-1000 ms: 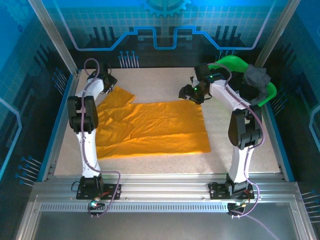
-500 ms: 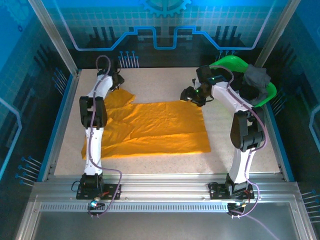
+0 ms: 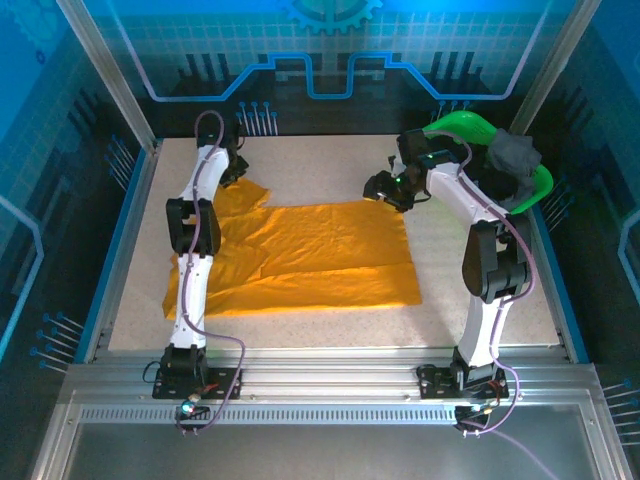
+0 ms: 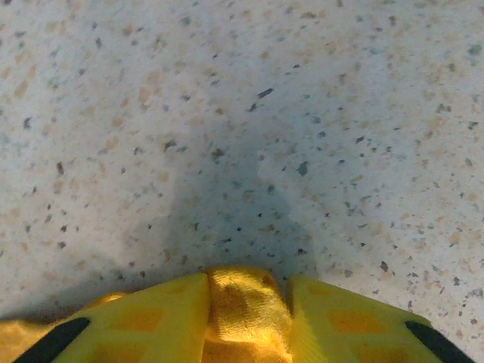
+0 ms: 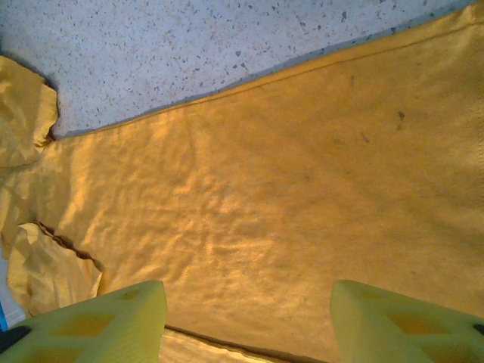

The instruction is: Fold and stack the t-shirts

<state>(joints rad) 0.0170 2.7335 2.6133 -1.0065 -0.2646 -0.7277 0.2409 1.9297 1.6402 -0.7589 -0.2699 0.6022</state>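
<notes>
Shirt: orange-yellow t-shirt is lying flat at centre left of the top view; soft, lightly creased cloth, a broad rectangle with one sleeve reaching toward upper left.
Worktop: pale speckled worktop is carrying the shirt, stone-like with dark flecks.
Left tool: left tool is pinching a small bunched fold of the shirt between its yellow fingers, at the shirt's upper-left sleeve.
Right tool: right tool is hovering with fingers spread wide over the shirt's upper-right corner, gripping nothing.
Basket: bright green plastic basket is sitting at upper right, beside the right arm.
Basket contents: dark grey cloth is lying crumpled inside it.
</notes>
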